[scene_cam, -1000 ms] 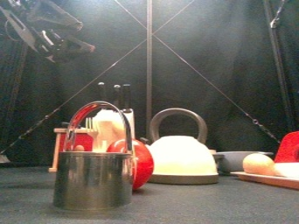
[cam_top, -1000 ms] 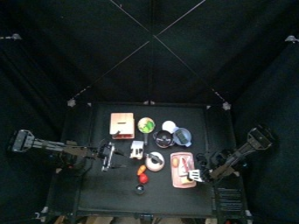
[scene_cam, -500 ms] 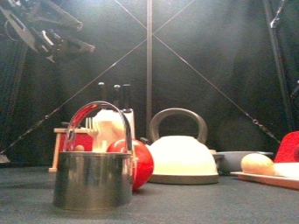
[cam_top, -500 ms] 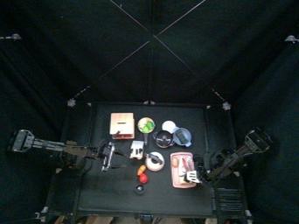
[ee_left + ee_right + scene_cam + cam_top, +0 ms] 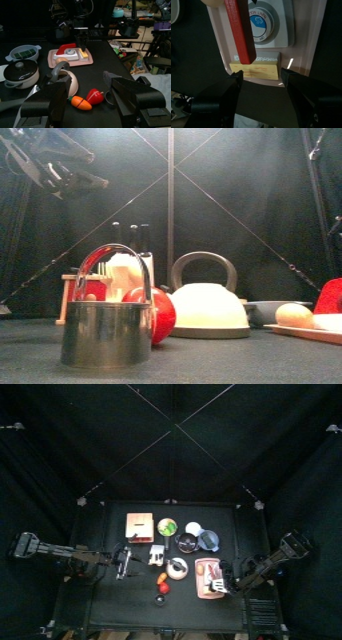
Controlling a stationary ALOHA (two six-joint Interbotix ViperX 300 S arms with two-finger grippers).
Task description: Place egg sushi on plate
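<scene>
Black counter (image 5: 107, 609) crowded mid-frame, curtains all round — egg sushi (image 5: 254, 70) lies on the plate (image 5: 304, 57); right pincer (image 5: 260, 76) gapes open above, left pincer (image 5: 87, 90) open too.

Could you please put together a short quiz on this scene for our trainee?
1. True or false: the egg sushi lies on the plate.
2. The right gripper is: A) shut on the sushi, B) open, with a jaw on either side of the sushi, C) out of view.
3. Fill in: the long piece on the plate next to the sushi is coloured ___.
Key: 1 true; 2 B; 3 red.
</scene>
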